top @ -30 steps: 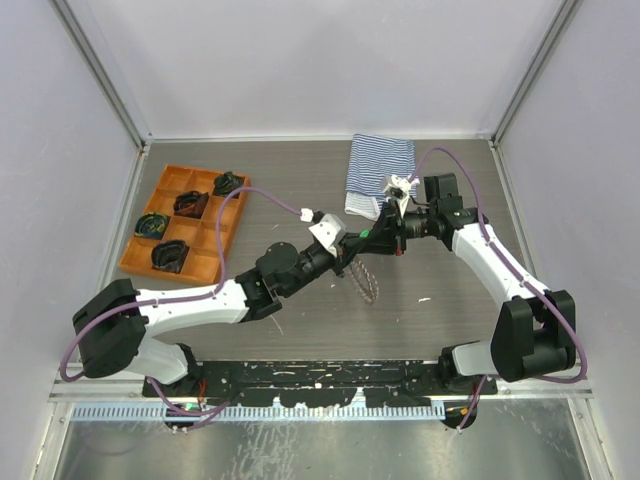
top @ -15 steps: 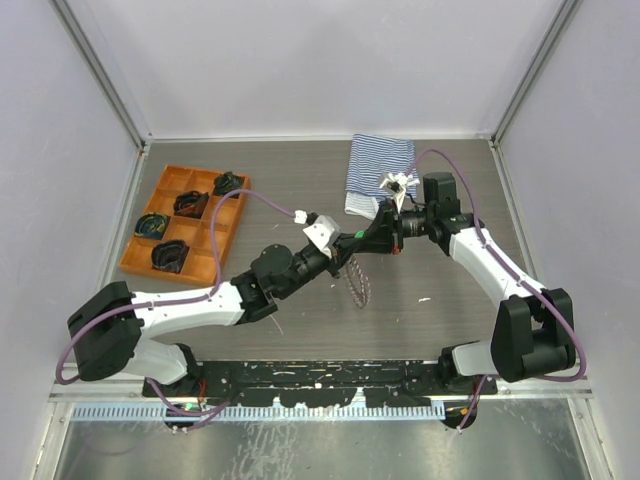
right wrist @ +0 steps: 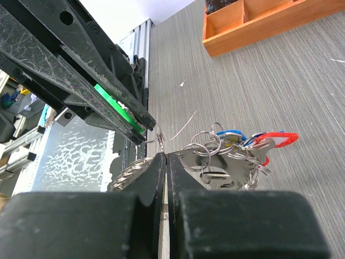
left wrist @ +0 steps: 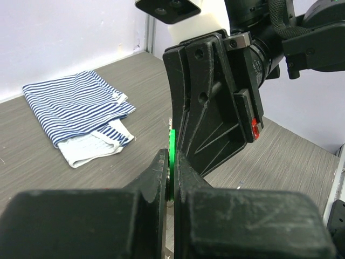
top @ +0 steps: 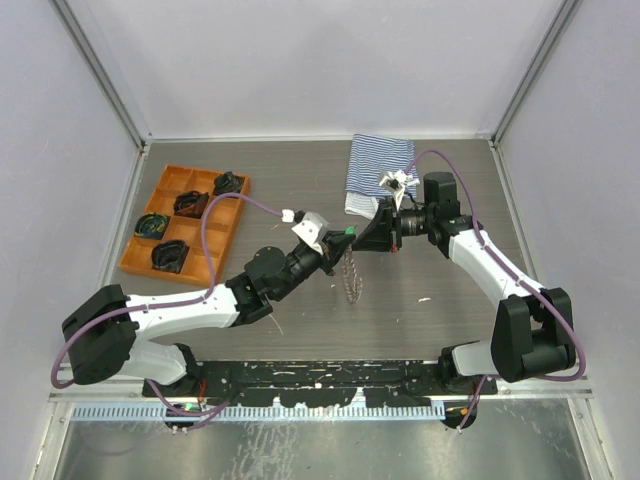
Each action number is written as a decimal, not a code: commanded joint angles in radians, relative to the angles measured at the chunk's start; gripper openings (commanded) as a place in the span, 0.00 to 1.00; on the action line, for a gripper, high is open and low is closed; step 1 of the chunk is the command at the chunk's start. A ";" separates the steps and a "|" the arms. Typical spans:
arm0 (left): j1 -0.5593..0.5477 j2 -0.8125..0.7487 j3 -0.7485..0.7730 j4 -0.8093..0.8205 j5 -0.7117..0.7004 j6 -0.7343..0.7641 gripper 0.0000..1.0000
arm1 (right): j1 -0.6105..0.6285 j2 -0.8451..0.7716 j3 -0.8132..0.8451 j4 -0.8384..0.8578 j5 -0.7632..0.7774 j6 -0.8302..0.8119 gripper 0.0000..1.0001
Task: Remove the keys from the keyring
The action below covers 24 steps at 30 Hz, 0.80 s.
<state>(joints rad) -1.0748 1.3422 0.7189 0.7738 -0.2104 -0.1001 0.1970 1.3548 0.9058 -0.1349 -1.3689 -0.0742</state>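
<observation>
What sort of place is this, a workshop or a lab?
Likely a robotics lab test cell: two robot arms bolted at the edge of a grey table, white panels in metal framing around it, and an orange sorting tray.

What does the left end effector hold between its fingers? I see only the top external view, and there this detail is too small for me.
Observer: In the left wrist view, the left end effector is shut on a flat green key.
Operator: And the right one?
Observer: The right wrist view shows the right end effector shut on the keyring, close beside the green key.
Operator: Are other keys on the ring?
Observer: Yes, a bunch hangs from it above the table. A blue head and a red head are visible.
</observation>
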 commanded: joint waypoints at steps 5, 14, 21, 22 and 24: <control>0.010 -0.046 0.002 0.105 -0.057 -0.064 0.00 | -0.006 -0.039 -0.007 0.115 0.042 0.078 0.01; 0.021 -0.040 -0.002 0.092 -0.112 -0.138 0.00 | -0.005 -0.051 -0.140 0.538 0.115 0.449 0.01; 0.032 -0.031 0.013 0.062 -0.079 -0.162 0.00 | -0.004 -0.061 -0.125 0.429 0.129 0.275 0.01; 0.034 -0.032 0.013 0.062 -0.062 -0.160 0.00 | -0.001 -0.063 -0.107 0.364 0.132 0.205 0.01; 0.036 -0.030 0.015 0.062 -0.031 -0.148 0.00 | 0.003 -0.066 -0.080 0.248 0.134 0.072 0.02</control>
<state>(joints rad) -1.0447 1.3418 0.7036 0.7513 -0.2836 -0.2474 0.1993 1.3296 0.7574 0.2638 -1.2743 0.2340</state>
